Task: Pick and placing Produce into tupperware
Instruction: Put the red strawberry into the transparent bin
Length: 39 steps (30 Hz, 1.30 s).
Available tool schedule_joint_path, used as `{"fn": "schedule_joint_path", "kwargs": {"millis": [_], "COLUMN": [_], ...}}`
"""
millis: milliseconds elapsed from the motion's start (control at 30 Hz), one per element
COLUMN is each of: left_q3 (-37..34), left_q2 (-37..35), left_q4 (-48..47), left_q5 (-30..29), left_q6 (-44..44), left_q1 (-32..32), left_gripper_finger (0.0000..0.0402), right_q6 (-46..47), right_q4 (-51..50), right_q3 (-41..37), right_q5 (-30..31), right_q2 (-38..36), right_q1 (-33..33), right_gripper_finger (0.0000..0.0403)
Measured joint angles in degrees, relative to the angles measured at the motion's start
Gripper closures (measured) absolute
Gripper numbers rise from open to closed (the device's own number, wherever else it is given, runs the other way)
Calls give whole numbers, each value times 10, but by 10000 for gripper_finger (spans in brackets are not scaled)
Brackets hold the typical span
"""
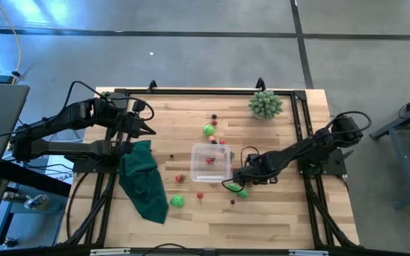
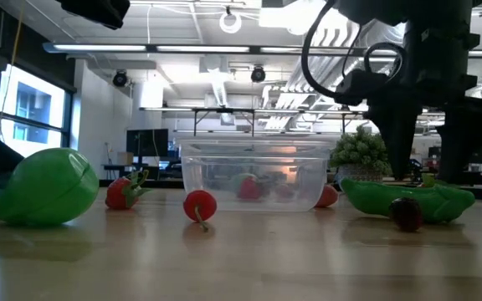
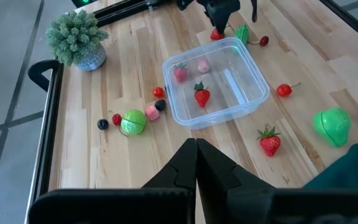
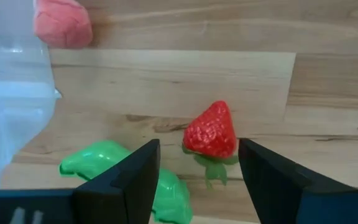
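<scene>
The clear tupperware (image 1: 211,161) stands mid-table with a strawberry (image 3: 201,96) inside. My right gripper (image 4: 197,177) hangs just off its right near corner, pointing down and open. A loose red strawberry (image 4: 211,130) lies on the wood between its fingertips, touching neither. A green pea pod (image 4: 123,171) lies beside one finger. More produce lies around: a green round piece (image 1: 209,130), another (image 1: 177,201), a cherry (image 2: 199,205), a strawberry (image 2: 122,192). My left gripper (image 3: 196,165) waits shut above the table's left part.
A dark green cloth (image 1: 144,181) lies left of the tupperware. A pale green spiky plant (image 1: 265,104) stands at the far right. A dark cherry (image 2: 406,213) lies in front of the pea pod. Bare wood shows along the near edge.
</scene>
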Motion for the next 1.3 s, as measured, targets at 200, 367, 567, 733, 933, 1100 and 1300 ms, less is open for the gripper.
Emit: {"fn": "schedule_joint_path", "kwargs": {"millis": [200, 367, 567, 733, 933, 1100, 1300], "left_q3": [0, 0, 0, 0, 0, 0, 0], "left_q2": [0, 0, 0, 0, 0, 0, 0], "left_q4": [0, 0, 0, 0, 0, 0, 0], "left_q5": [0, 0, 0, 0, 0, 0, 0], "left_q6": [0, 0, 0, 0, 0, 0, 0], "left_q1": [0, 0, 0, 0, 0, 0, 0], "left_gripper_finger": [401, 401, 401, 401, 401, 401, 401], "right_q6": [9, 10, 23, 24, 23, 23, 23], "right_q4": [0, -4, -5, 10, 15, 13, 12], "right_q3": [0, 0, 0, 0, 0, 0, 0], "right_q5": [-4, -9, -15, -14, -12, -13, -14], "right_q2": [8, 8, 29, 47, 55, 55, 55], "right_q1": [0, 0, 0, 0, 1, 1, 1], "right_gripper_finger": [153, 144, 143, 143, 143, 144, 146]}}
